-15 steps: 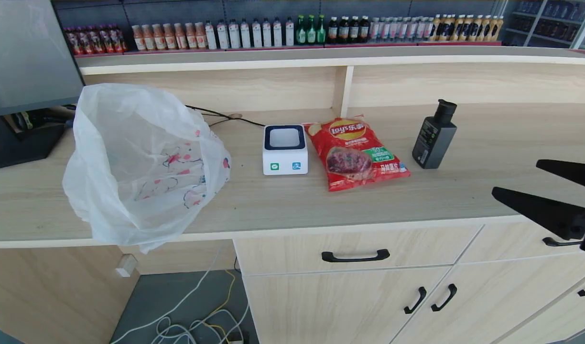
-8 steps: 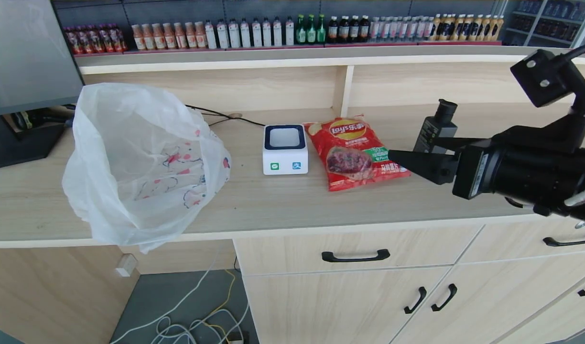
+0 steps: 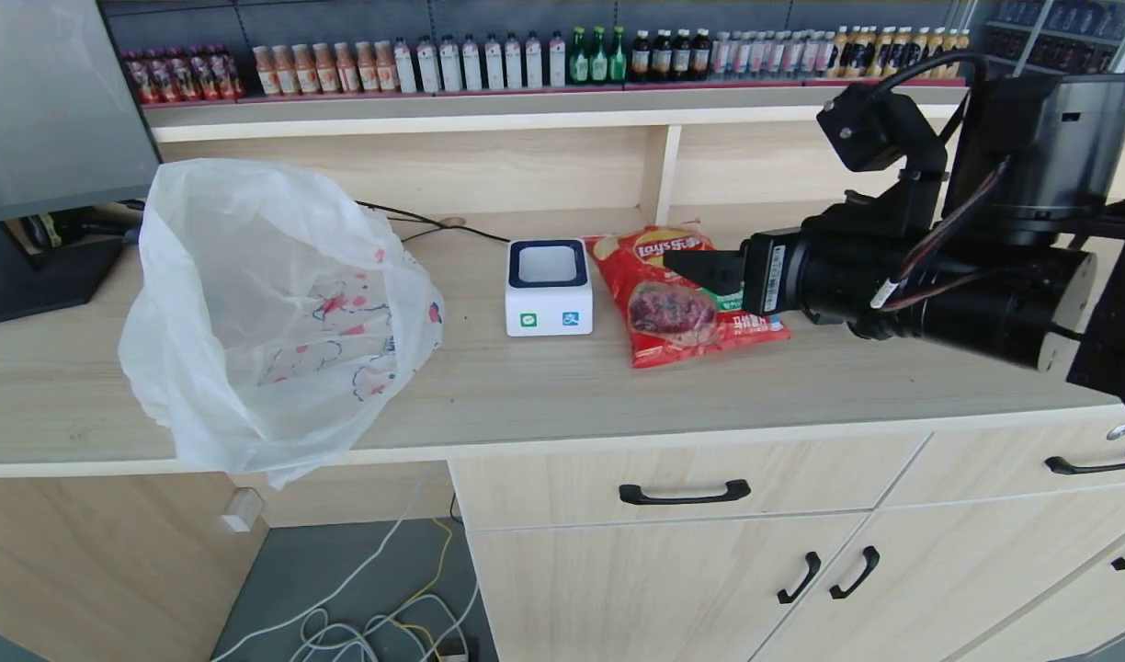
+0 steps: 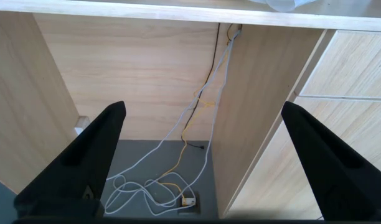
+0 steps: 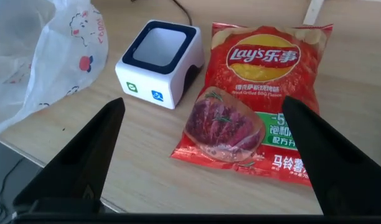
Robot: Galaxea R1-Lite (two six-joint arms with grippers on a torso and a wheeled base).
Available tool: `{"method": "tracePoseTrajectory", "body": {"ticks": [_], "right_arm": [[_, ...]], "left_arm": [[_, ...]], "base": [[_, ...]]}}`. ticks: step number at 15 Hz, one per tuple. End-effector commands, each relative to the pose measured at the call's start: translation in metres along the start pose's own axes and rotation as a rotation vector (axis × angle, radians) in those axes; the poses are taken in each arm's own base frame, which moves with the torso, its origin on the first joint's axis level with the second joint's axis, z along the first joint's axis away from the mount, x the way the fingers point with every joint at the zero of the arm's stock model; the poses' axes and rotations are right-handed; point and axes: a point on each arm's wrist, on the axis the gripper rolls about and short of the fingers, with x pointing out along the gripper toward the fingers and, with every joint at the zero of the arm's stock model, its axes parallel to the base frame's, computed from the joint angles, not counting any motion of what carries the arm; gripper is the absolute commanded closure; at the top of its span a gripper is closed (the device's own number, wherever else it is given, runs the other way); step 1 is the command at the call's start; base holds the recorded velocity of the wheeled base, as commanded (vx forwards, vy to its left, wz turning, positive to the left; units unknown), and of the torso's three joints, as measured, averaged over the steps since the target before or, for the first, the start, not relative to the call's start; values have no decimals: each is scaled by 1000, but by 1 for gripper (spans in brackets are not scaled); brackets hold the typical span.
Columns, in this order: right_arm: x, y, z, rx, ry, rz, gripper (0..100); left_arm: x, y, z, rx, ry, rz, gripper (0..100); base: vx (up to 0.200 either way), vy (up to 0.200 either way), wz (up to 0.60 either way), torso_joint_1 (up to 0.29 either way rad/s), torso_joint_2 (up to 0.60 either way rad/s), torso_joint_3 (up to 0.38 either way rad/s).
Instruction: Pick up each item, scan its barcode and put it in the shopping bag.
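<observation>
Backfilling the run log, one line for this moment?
right gripper open over chips bag | left gripper open in front of counter | scanner, shopping bag on counter

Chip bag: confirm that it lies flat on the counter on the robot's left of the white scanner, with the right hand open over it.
One detail is wrong. The head view shows the chip bag lying flat on the counter on the robot's right of the white scanner, not its left. The right hand is open over it, as stated.

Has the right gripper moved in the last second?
Yes. The right gripper has swung in from the counter's right edge toward the scanner and is now over the chips.
</observation>
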Motion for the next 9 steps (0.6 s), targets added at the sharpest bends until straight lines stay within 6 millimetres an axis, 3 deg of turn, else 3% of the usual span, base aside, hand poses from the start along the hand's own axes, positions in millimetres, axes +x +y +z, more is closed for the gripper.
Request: {"method": "tracePoseTrajectory", "body": {"ticks": [1, 5, 9], "right_arm": [[31, 1, 0, -16, 11, -20, 0], [42, 0, 0, -21, 77, -64, 0], [58, -7, -19, -23, 131, -119, 0]], "left_arm": [[0, 0, 0, 0, 0, 0, 0], [0, 0, 0, 0, 0, 0, 0], [0, 0, 0, 0, 0, 0, 0]], "base": [[0, 0, 0, 0, 0, 0], [0, 0, 0, 0, 0, 0], [0, 0, 0, 0, 0, 0]]}}
